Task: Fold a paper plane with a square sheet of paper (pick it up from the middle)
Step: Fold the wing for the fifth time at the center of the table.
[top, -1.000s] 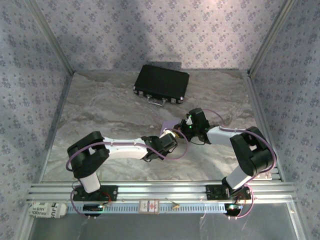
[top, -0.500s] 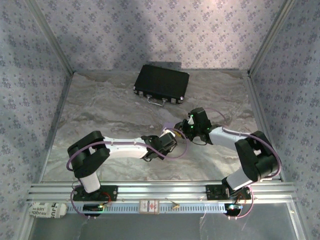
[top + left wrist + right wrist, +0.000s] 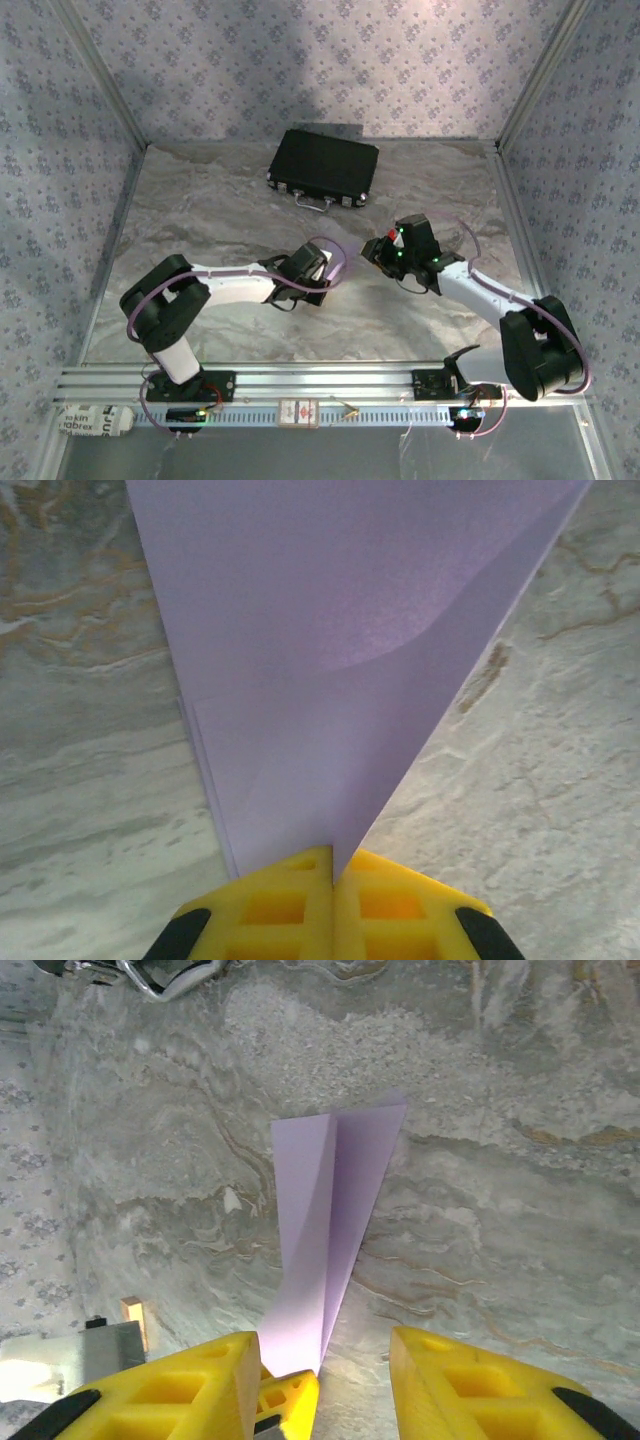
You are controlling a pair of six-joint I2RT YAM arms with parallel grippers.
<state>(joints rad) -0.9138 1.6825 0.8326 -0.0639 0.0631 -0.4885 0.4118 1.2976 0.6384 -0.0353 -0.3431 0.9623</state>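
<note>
Pinching the narrow end of the paper plane with its fingers pressed together, the left gripper holds it over the table between the arms, the right gripper spread just beside it — folding is still going on, so closing the right gripper on the paper seems next.

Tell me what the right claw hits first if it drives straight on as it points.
Probably the plane, dead ahead of the open right claw and pinched by the left claw; depth is unclear.
</note>
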